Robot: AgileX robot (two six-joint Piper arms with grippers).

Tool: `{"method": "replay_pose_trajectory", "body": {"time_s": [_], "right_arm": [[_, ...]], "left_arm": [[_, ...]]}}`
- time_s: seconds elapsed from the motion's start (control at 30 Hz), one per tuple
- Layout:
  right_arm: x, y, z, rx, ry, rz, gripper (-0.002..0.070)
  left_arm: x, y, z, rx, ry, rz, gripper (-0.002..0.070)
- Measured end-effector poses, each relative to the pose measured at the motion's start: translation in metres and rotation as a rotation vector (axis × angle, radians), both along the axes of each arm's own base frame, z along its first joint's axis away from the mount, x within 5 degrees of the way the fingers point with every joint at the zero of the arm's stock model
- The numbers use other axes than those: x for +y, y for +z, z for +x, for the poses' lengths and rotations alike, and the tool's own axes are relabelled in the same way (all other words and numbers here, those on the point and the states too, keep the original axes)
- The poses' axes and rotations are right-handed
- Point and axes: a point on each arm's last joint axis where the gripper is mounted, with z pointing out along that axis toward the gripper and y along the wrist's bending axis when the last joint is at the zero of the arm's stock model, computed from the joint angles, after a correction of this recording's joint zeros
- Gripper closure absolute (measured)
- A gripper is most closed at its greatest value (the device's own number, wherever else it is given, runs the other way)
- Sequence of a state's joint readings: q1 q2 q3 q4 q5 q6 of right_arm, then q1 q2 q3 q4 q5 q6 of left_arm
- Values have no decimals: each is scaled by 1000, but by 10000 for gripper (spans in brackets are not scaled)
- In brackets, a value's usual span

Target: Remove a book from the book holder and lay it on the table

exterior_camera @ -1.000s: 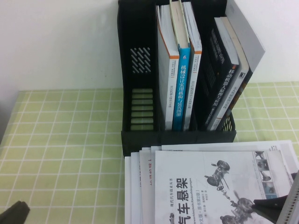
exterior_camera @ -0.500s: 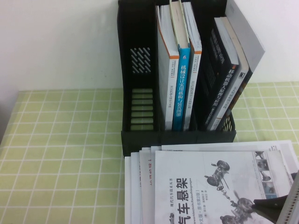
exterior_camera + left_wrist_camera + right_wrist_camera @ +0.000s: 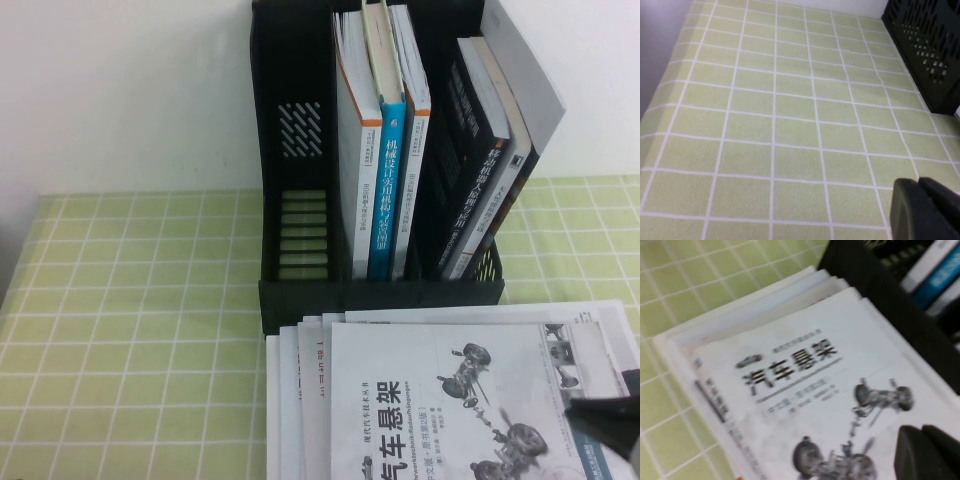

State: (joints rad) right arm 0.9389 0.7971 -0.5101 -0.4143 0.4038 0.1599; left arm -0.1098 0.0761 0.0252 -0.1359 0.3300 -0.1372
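The book (image 3: 440,410) lies flat atop a stack at the table's (image 3: 140,330) near edge, before the book holder (image 3: 290,200). Right gripper (image 3: 605,410), jaws shut and empty, should lift straight clear; left gripper (image 3: 925,210) hovers over bare cloth, jaws seemingly shut.

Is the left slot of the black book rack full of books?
No, the left compartment of the book holder is empty; books stand only in its middle and right compartments.

Left gripper (image 3: 925,210) gone from high view; right gripper (image 3: 610,412) shifted right.

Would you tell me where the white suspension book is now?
The book lies flat atop a fanned stack on the table, directly before the book holder, beside the right tool.
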Motion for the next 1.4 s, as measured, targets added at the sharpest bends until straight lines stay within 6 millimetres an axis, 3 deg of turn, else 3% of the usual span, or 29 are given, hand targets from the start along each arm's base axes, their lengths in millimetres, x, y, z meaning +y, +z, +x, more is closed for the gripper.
{"method": "replay_pose_trajectory", "body": {"time_s": [0.2, 0.43, 0.53, 0.73, 0.83, 0.93, 1.1, 1.4], "right_arm": [[-49, 25, 4, -118, -273, 139, 678], [-93, 42, -20, -267, -525, 301, 678], [-102, 27, -28, -239, -653, 435, 678], [-109, -39, -46, -154, -833, 649, 678], [-111, -71, -51, -127, -892, 688, 678], [-111, -95, -51, -108, -908, 618, 678], [-111, -104, -52, -104, -857, 452, 678], [-111, -104, -52, -120, -835, 413, 678]], "left_arm": [[0, 0, 0, 0, 0, 2, 678], [0, 0, 0, 0, 0, 2, 678], [0, 0, 0, 0, 0, 2, 678], [0, 0, 0, 0, 0, 2, 678], [0, 0, 0, 0, 0, 2, 678], [0, 0, 0, 0, 0, 2, 678], [0, 0, 0, 0, 0, 2, 678], [0, 0, 0, 0, 0, 4, 678]]}}
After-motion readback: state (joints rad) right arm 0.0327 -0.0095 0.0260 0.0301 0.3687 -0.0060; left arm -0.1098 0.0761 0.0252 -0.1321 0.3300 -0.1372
